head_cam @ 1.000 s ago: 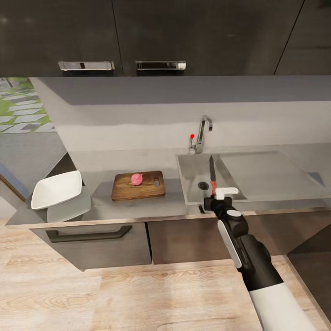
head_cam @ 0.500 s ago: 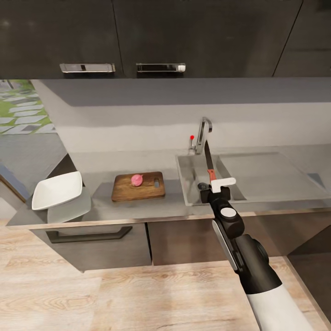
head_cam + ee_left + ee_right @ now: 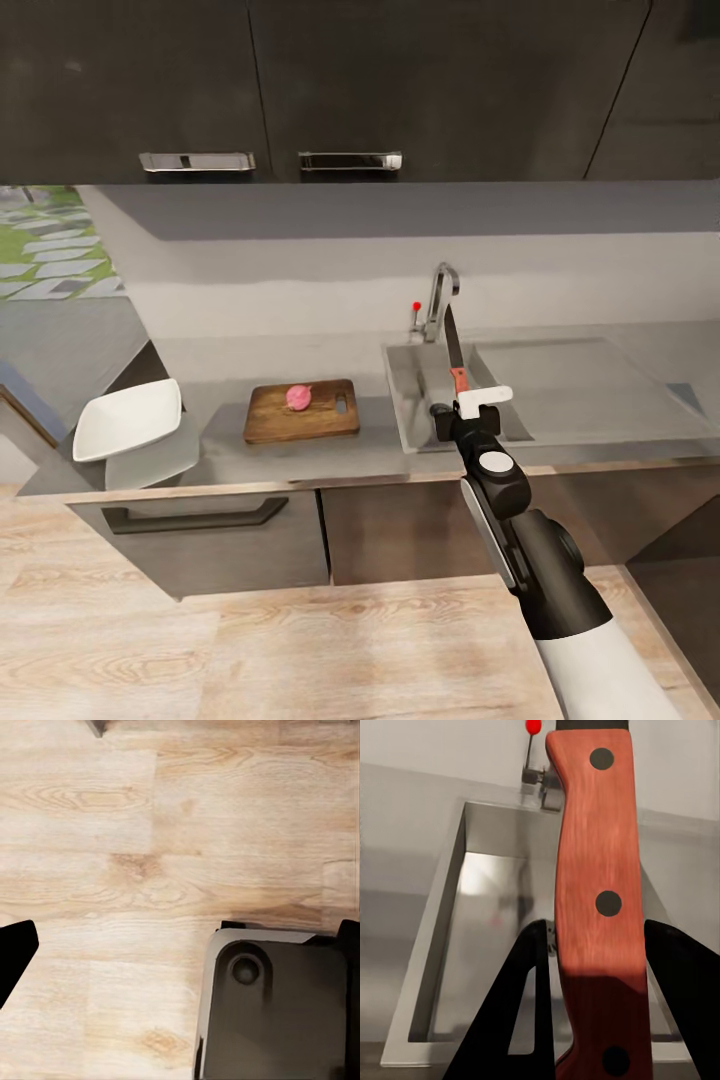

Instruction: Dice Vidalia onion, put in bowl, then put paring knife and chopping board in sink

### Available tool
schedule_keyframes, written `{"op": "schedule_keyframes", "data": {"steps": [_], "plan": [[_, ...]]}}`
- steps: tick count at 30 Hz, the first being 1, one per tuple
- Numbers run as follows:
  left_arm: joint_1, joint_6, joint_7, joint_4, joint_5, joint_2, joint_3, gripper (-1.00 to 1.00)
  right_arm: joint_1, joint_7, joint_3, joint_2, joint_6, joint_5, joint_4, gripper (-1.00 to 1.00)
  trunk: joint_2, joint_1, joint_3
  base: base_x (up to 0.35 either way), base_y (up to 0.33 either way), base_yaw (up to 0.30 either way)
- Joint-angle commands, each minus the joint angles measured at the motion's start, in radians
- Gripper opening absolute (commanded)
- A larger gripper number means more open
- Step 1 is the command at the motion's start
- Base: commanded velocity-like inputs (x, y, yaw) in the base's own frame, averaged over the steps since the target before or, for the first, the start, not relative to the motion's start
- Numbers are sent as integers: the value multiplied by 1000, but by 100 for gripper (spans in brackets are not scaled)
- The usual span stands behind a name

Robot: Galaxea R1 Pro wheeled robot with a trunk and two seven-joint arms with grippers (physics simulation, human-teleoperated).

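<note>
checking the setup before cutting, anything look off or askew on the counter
The bowl sits tilted at the countertop's left end, near the edge. The Vidalia onion rests whole on the chopping board.

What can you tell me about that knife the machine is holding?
The paring knife has a slim dark pointed blade and a red-orange, wood-looking handle with three dark rivets. It stands nearly upright, tip up, above the sink, in front of the tap. The right gripper clamps its handle between black jaws; nothing else touches it.
</note>
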Motion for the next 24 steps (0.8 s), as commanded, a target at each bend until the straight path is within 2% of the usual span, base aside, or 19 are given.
{"op": "schedule_keyframes", "data": {"steps": [1,9,19,24], "plan": [[0,-7,7,2,9,-2,-5,100,-1,-2,1,0,8,5,-1,-100,-2,1,0,0,0,0],[0,-11,3,10,10,-15,-6,100,-1,1,1,-1,7,4,3,-100,-2,1,13,0,0,0],[-1,-11,0,77,11,-14,-5,100,-1,-4,0,1,6,6,0,-100,-2,1,28,0,0,0],[-3,-11,0,84,11,-14,-6,100,-1,-4,0,1,6,4,0,-100,-2,1,36,0,0,0]]}}
